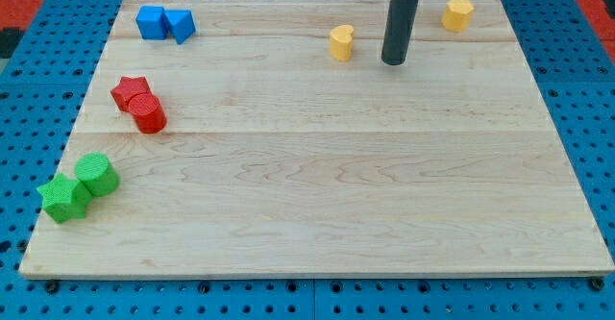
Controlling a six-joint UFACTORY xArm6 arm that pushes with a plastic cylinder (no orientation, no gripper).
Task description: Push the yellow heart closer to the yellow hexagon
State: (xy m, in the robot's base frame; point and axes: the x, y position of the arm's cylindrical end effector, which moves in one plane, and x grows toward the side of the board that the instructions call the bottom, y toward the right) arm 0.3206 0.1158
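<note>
1. Toward the far edge of the wooden board [317, 205], the yellow heart [341, 43] sits a little right of centre, and the yellow hexagon [458, 14] lies further right and slightly farther back, near the far right corner.
2. Between them stands our rod, and my tip [393, 62] rests on the board just right of the heart and a touch nearer than it, clear of both yellow blocks.
3. We have no jaws to report: the arm ends in a plain rod, so nothing is open, closed or clamped.
4. We judge the task barely begun, since the two yellow blocks are well apart and the tip touches neither.
5. We also judge the tip to be on the wrong side for the push: it stands between heart and hexagon, so we would need to come round to the heart's left side before driving it rightward and slightly farther back.
6. Elsewhere, the blue cube [151, 22] and blue triangle [180, 24] sit touching at the far left, the red star [130, 92] and red cylinder [149, 113] lie at mid-left, and the green star [63, 198] and green cylinder [97, 175] lie near left, all well away from the planned path.
</note>
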